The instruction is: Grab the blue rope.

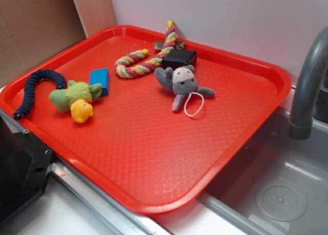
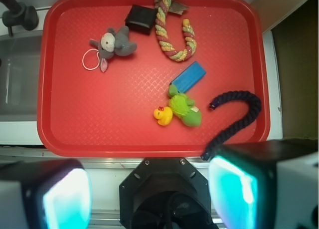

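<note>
My gripper (image 2: 149, 189) hung wide open and empty at the wrist view's bottom. The blue rope (image 2: 238, 116) curled at the tray's (image 2: 124, 139) lower right edge. I feared a finger striking the rim beside it.

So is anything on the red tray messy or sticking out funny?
A little. The blue rope curls right along the red tray rim, one end at the edge. The other toys lie loosely scattered, but nothing looks spilled or broken.

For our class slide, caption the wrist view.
Open gripper above a red tray holding a blue rope and toys.
</note>
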